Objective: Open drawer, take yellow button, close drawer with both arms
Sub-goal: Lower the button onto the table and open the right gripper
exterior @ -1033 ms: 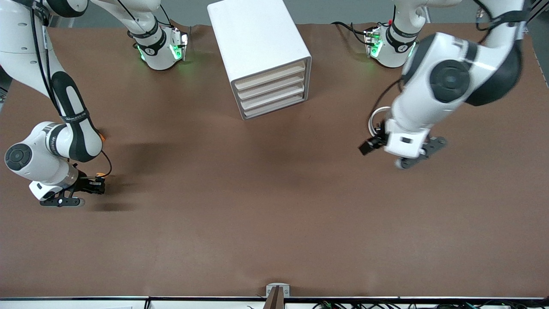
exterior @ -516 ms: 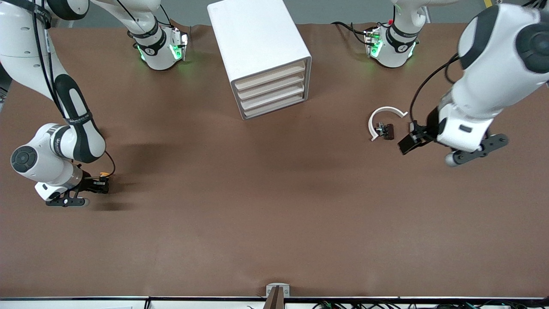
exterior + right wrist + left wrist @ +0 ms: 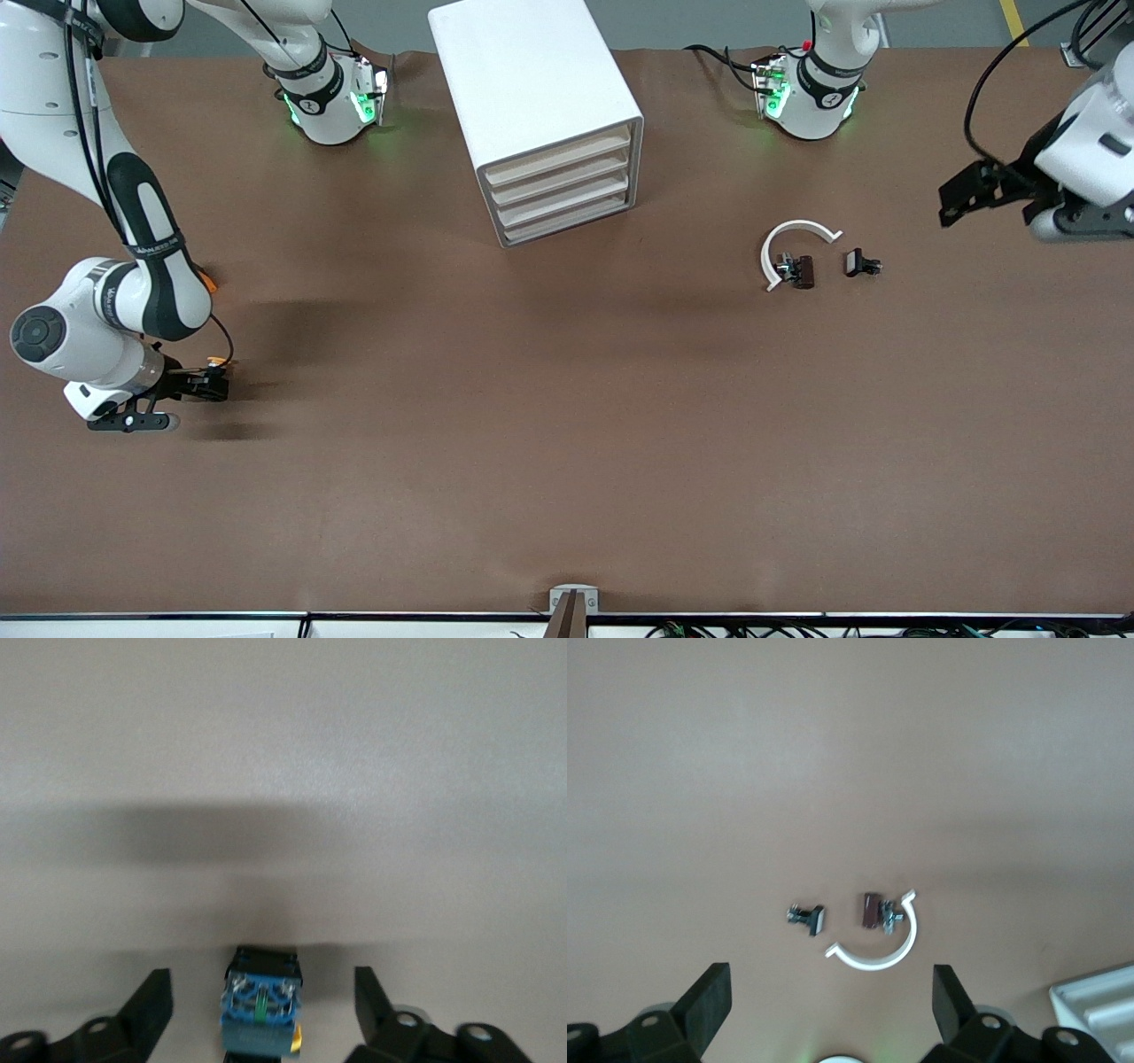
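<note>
The white cabinet (image 3: 540,97) stands between the arm bases with all four drawers (image 3: 560,182) pushed in; I cannot tell which one has the notch. The button (image 3: 213,361), with an orange cap on a black and blue body, lies on the table at the right arm's end. My right gripper (image 3: 202,386) is low at it. In the right wrist view the button (image 3: 261,1010) sits between the spread fingers of my right gripper (image 3: 262,981), untouched. My left gripper (image 3: 959,197) is open and empty in the air over the left arm's end of the table; the left wrist view also shows it (image 3: 830,979).
A white curved piece (image 3: 784,239) and two small black clips (image 3: 800,270) (image 3: 859,263) lie toward the left arm's end; they also show in the left wrist view (image 3: 881,948). A small orange thing (image 3: 208,283) peeks out beside the right forearm.
My left arm has swung away from over the curved piece toward its end of the table and risen. A second clip now shows beside the piece. My right gripper has barely shifted.
</note>
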Controlling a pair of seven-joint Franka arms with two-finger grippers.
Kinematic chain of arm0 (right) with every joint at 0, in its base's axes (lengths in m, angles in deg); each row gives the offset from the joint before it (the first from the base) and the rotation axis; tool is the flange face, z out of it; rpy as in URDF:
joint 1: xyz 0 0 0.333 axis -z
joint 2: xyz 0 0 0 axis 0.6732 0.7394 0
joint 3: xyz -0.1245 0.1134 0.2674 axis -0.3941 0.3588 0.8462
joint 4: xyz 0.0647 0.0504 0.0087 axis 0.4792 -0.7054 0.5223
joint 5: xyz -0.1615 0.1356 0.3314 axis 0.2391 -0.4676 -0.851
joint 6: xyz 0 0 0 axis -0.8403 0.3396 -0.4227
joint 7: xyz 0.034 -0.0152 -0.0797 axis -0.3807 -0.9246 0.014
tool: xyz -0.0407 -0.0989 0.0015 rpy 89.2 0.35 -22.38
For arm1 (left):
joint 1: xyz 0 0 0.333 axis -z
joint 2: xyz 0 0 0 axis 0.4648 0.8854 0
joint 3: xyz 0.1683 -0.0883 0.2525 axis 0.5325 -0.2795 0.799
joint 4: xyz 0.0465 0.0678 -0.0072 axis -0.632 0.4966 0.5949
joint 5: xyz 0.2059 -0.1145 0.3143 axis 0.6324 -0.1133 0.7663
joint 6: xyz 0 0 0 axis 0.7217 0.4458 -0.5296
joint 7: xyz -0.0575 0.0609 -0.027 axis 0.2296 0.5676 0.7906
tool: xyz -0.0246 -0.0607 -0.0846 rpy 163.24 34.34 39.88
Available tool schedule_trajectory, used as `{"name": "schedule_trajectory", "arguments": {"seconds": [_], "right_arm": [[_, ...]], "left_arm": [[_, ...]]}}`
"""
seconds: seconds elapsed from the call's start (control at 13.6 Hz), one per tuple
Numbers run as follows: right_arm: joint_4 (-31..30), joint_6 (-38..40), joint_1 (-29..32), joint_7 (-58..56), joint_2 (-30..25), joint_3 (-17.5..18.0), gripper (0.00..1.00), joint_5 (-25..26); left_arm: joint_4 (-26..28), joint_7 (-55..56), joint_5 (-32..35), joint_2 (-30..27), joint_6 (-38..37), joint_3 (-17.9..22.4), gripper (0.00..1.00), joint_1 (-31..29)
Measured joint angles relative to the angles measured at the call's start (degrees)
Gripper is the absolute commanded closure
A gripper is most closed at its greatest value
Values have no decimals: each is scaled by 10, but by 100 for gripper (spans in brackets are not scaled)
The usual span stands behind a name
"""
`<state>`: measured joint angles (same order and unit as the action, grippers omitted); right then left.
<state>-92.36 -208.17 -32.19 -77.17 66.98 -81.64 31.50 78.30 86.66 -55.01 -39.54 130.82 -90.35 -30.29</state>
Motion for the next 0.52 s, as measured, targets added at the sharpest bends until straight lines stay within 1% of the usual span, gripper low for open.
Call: {"name": "schedule_trajectory", "arguments": {"seconds": [0.07,0.22,0.37,0.52], "right_arm": [[14,39,0,0,-11,1,0,0],[37,126,-2,5,-48,4,0,-1],[46,198,-8,31,-96,7,0,-1],[46,260,-24,54,-143,9,0,-1]], "left_arm": [[16,-16,-4,-19,-4,19,0,13],[53,-30,-13,-56,-6,38,0,25],[76,-31,-15,-83,-6,40,0,35],[84,-29,-15,-92,-5,40,0,40]]}}
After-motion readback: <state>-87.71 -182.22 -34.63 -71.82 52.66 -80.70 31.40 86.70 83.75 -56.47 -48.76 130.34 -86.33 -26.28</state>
